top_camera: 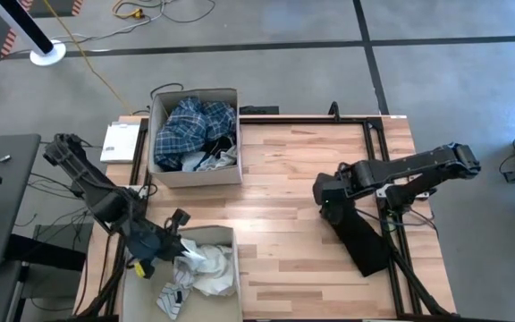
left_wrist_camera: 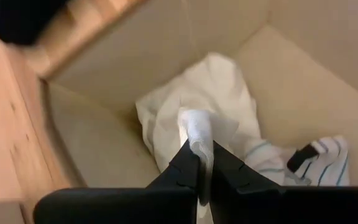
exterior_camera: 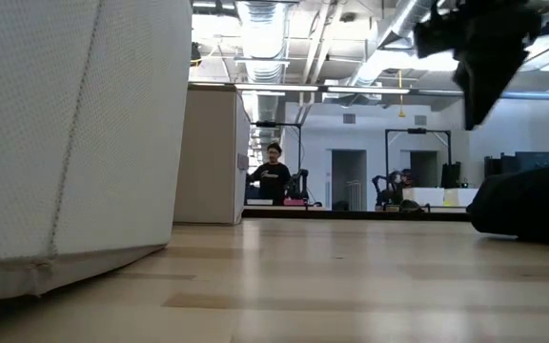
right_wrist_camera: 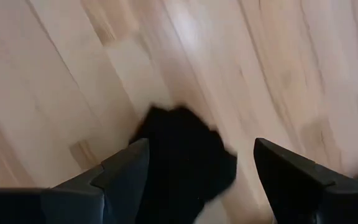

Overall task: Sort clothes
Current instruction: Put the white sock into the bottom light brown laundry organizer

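Observation:
My left gripper hangs over the near cardboard box at the table's front left, shut on a white garment. That box also holds a blue-white striped piece. The far box holds blue plaid clothes. My right gripper is open, pointing down above the far end of a black garment, which lies flat on the table's right side. The low view shows that gripper well above the black garment. My left gripper pinches a narrow bunched fold of the white garment between its two fingers. It comes slanting down from the table's left side. Another white garment lies heaped on the box floor beyond the fingertips.
A white flat item lies at the table's far left corner. Bare wood stretches between the boxes and the black garment. In the low view the near box's wall fills the left, and a person stands far back in the room.

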### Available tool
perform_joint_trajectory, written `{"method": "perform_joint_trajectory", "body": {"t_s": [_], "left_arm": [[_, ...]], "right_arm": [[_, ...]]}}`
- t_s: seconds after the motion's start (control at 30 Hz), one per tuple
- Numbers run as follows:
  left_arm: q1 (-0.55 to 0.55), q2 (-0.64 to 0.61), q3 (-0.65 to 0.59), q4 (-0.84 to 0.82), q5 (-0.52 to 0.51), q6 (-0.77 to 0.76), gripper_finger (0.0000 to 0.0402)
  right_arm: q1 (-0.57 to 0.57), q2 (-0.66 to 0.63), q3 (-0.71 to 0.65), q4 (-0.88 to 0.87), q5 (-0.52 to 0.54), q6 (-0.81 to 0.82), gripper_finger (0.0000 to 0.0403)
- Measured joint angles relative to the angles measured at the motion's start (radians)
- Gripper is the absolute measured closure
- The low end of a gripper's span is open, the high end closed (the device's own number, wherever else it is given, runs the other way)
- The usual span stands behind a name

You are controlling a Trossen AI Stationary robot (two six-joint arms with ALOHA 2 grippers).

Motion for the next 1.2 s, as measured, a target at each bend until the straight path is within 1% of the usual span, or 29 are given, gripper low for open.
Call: {"method": "perform_joint_trajectory", "body": {"t_s": [0.13,0.23,0.33,0.5,0.67,0.8,0.9,1.0,1.1,1.2], "left_arm": [[0.0,0.032,-0.031,-0.014,0.001,-0.051,0.0396],[0.007,0.04,-0.077,-0.013,0.001,-0.086,0.0396],[0.018,0.04,-0.129,-0.013,0.003,-0.126,0.0395],[0.03,0.04,-0.193,0.007,0.018,-0.178,0.0385],[0.037,0.037,-0.248,0.092,0.046,-0.186,0.0367],[0.037,0.037,-0.266,0.126,0.049,-0.19,0.0353],[0.037,0.037,-0.267,0.153,0.06,-0.191,0.0336],[0.036,0.037,-0.267,0.197,0.08,-0.19,0.0308],[0.031,0.038,-0.267,0.229,0.088,-0.182,0.0271],[0.031,0.038,-0.267,0.24,0.091,-0.188,0.0224]], "right_arm": [[0.036,0.0,0.0,-0.113,-0.027,0.143,0.0099],[0.08,-0.003,-0.018,-0.142,-0.045,0.236,0.0099],[0.129,-0.003,-0.044,-0.138,-0.083,0.317,0.0099],[0.226,-0.003,-0.092,-0.115,-0.104,0.465,0.0099],[0.326,-0.003,-0.147,-0.079,-0.122,0.608,0.0099],[0.395,-0.003,-0.177,-0.045,-0.124,0.709,0.0099],[0.437,-0.003,-0.2,-0.01,-0.124,0.781,0.0099],[0.477,-0.003,-0.233,0.014,-0.124,0.854,0.0099],[0.51,-0.003,-0.281,0.048,-0.123,0.921,0.0099],[0.531,-0.003,-0.327,0.108,-0.122,0.972,0.0099]]}}
